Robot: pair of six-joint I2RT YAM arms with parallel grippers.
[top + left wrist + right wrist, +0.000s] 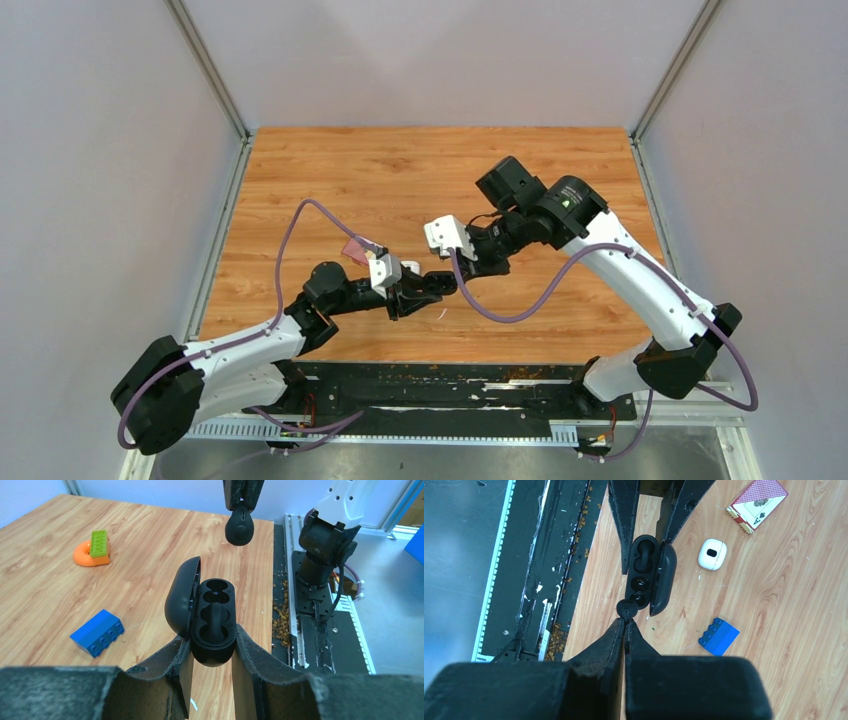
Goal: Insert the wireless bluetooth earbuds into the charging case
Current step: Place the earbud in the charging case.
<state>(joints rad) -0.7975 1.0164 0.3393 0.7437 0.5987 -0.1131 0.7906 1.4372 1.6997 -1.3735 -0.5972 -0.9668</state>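
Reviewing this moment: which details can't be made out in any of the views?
1. Charging case wells: black on black in both wrist views; whether a bud already sits inside is unclear.
2. Black earbud and case: in the top external view, too small and masked by the arms.
3. Card box: cut by the right wrist view's top edge.

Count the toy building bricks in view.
3. The blue brick lies on the table near the open charging case; the green brick sits atop an orange brick farther off. The arms may hide others.
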